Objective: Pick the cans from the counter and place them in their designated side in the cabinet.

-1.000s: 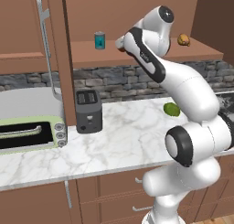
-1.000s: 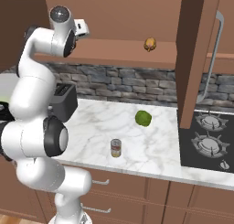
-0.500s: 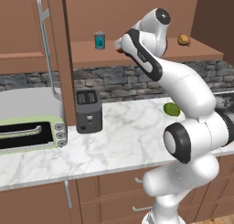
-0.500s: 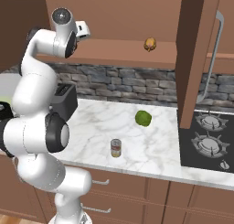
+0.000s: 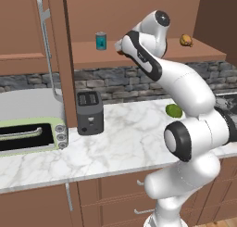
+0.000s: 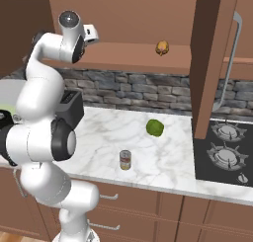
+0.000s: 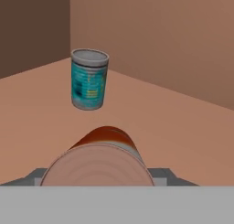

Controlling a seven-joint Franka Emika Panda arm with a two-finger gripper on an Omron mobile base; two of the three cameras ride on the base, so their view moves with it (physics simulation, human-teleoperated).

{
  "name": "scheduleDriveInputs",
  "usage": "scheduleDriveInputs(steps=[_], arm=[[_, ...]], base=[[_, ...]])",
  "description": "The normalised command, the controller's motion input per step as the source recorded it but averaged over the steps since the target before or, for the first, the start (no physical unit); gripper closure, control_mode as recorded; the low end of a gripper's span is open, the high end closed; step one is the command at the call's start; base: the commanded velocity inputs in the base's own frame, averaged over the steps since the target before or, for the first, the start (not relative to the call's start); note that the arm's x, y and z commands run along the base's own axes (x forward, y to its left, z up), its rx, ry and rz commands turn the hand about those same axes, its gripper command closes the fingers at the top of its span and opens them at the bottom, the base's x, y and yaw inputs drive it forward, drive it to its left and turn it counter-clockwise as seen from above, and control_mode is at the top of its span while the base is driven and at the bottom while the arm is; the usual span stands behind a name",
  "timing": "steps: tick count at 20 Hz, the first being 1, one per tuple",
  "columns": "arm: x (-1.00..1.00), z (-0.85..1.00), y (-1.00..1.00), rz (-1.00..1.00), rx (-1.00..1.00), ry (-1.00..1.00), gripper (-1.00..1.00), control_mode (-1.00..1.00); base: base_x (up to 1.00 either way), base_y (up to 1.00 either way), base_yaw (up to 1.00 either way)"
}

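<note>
My gripper (image 7: 98, 173) is shut on the red can (image 7: 104, 150), which lies between the fingers with its round end toward the hand camera. It hovers just over the cabinet shelf (image 7: 183, 136), a short way in front of the upright teal-blue can (image 7: 89, 79). From the left base view the gripper (image 5: 120, 47) is at the shelf's front, right of the teal-blue can (image 5: 101, 40). The cream-yellow can (image 6: 125, 160) stands on the marble counter (image 6: 168, 162) near its front edge.
A small orange-brown food item (image 5: 186, 40) sits on the shelf's right half. A green lime (image 6: 155, 128) lies on the counter. A dark toaster (image 5: 89, 112) and a toaster oven (image 5: 28, 135) stand at left, a stove (image 6: 225, 152) at right. The cabinet door (image 5: 58, 54) hangs open.
The hand with the red can has edged slightly left toward the teal-blue can. Nothing else has moved.
</note>
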Motion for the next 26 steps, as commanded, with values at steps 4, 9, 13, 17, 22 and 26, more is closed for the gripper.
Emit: scheduleDriveInputs(steps=[4, 9, 13, 17, 22, 26], arm=[[0.15, -0.09, 0.0, 0.0, 0.0, 0.01, 1.0, -1.0], [0.15, -0.08, 0.0, 0.0, 0.0, 0.01, 1.0, -1.0], [0.09, -0.14, 0.0, 0.0, -0.01, 0.01, -1.0, -1.0], [0.06, -0.13, 0.0, 0.0, -0.01, 0.0, -1.0, -1.0], [0.1, -0.1, 0.0, 0.0, -0.01, -0.01, -1.0, -1.0], [0.1, -0.07, 0.0, 0.0, -0.01, -0.05, -1.0, -1.0]], base=[[0.0, 0.0, 0.0], [0.0, 0.0, 0.0], [0.0, 0.0, 0.0], [0.0, 0.0, 0.0], [0.0, 0.0, 0.0], [0.0, 0.0, 0.0]])
